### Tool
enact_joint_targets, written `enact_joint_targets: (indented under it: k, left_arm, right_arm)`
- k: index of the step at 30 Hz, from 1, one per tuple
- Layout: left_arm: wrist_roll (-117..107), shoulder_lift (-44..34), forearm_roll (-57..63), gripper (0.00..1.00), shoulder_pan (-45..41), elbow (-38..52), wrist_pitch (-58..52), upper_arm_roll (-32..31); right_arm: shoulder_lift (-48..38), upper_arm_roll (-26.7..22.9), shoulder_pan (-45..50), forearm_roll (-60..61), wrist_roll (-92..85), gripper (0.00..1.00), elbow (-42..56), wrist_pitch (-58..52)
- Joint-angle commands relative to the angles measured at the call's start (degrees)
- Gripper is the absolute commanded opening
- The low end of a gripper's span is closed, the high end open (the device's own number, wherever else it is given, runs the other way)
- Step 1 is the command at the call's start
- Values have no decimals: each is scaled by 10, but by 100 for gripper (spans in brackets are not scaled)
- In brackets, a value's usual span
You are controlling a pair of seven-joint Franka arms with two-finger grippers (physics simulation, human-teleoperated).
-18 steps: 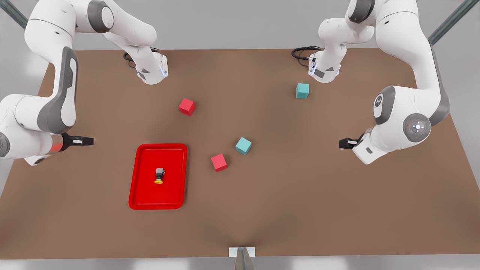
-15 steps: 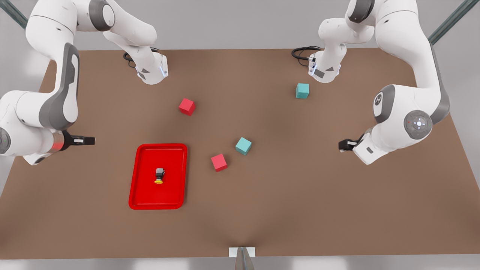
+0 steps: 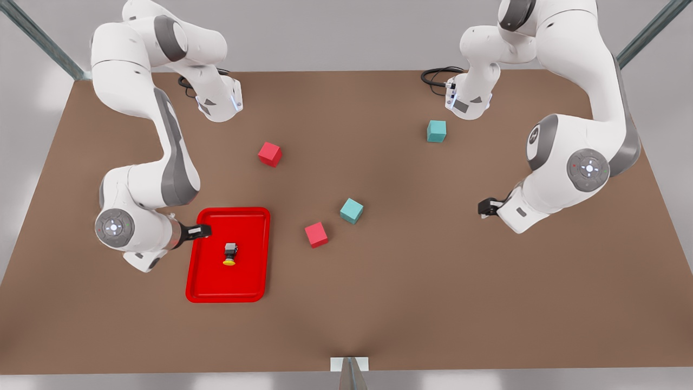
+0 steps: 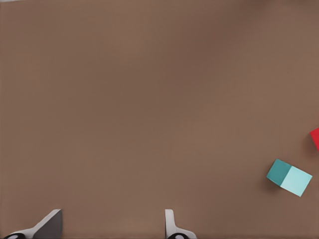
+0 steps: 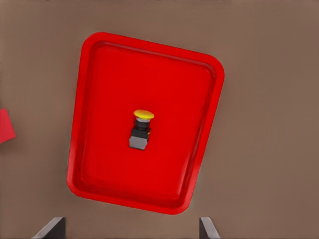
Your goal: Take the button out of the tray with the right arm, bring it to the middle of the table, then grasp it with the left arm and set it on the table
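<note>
The button (image 3: pixel 230 253) lies on its side inside the red tray (image 3: pixel 249 238), its yellow cap toward the table's front edge. From the right wrist view the button (image 5: pixel 141 129) sits near the middle of the tray (image 5: pixel 174 99). My right gripper (image 3: pixel 200 231) hovers over the tray's rim on the front view's left, a short way from the button. Its fingers (image 5: pixel 52 228) are spread wide and open, holding nothing. My left gripper (image 3: pixel 483 207) waits above the bare table (image 3: pixel 411 281) at the front view's right, open (image 4: pixel 109 226) and empty.
Two red cubes (image 3: pixel 269 154) (image 3: pixel 316 234) and two teal cubes (image 3: pixel 351 210) (image 3: pixel 436 131) lie scattered mid-table. In the left wrist view a teal cube (image 4: pixel 289 177) shows with a red cube's edge (image 4: pixel 315 138) beside it. Both arm bases stand at the far edge.
The right arm has swung in from the table's side edge, carrying its gripper to the tray's rim. The left arm has shifted slightly toward the middle. The button has not moved.
</note>
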Motion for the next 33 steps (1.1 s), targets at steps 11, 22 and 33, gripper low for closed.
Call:
enact_joint_targets:
  k: [11,22,33]
  left_arm:
    - [-37,32,21,100,-9,4,7,-1]
    - [-37,49,30,100,-14,-3,28,0]
    - [-37,67,47,100,-13,-3,29,0]
  right_arm:
    - [65,-1,33,-7,295,100,-13,182]
    - [29,35,-58,-27,248,100,-241,369]
    - [56,98,-102,-72,254,100,-266,404]
